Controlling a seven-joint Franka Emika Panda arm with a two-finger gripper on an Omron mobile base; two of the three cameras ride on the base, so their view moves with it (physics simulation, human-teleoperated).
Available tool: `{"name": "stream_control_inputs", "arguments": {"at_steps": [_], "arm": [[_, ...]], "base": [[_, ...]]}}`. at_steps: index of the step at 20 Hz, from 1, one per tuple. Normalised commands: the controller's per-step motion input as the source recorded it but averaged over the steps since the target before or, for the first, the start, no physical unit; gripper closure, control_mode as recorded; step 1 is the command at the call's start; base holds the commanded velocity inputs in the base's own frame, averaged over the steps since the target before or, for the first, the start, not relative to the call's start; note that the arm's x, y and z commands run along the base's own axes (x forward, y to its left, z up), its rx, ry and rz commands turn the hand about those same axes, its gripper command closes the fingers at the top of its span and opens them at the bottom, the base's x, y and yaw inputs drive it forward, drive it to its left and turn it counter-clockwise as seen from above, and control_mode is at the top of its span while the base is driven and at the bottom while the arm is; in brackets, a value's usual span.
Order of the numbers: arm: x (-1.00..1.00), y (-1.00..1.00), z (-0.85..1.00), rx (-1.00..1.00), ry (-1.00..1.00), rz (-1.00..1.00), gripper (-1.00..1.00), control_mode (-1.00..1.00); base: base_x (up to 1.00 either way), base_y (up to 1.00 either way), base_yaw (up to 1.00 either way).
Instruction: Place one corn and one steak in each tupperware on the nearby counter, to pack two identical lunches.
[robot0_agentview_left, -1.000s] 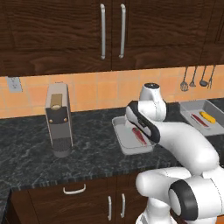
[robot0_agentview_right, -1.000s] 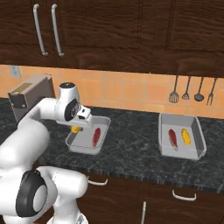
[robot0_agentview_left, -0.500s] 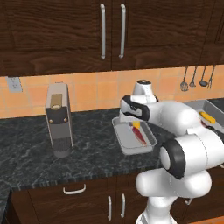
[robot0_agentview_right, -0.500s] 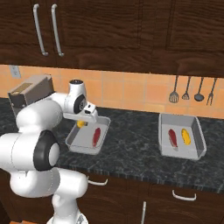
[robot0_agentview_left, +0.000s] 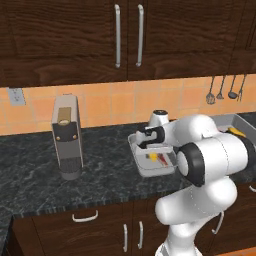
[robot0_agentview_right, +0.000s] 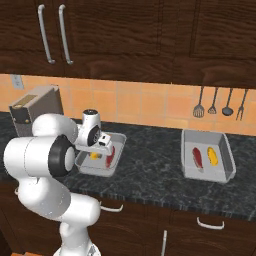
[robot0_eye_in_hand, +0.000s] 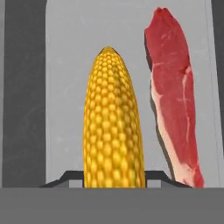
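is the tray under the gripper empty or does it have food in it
Not empty. The tupperware holds a steak; the gripper grips a corn over it.

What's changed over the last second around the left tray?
The white arm has raised its elbow from low down to higher up, and the gripper stays low over the left light-grey tray, shut on the yellow corn cob beside the flat red steak strip. The right tray, with its cob and steak, is unchanged.
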Motion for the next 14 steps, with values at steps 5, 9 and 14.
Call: {"name": "stream_control_inputs", "arguments": {"at_steps": [5, 9, 14], "arm": [[0.41, 0.10, -0.03, -0.05, 0.01, 0.00, 1.00, -1.00], [0.53, 0.07, 0.00, 0.00, 0.00, 0.00, 1.00, -1.00], [0.17, 0.01, -0.04, 0.00, 0.00, 0.00, -1.00, -1.00]], "base": [[0.00, 0.00, 0.00], [0.00, 0.00, 0.00], [0.00, 0.00, 0.00]]}}
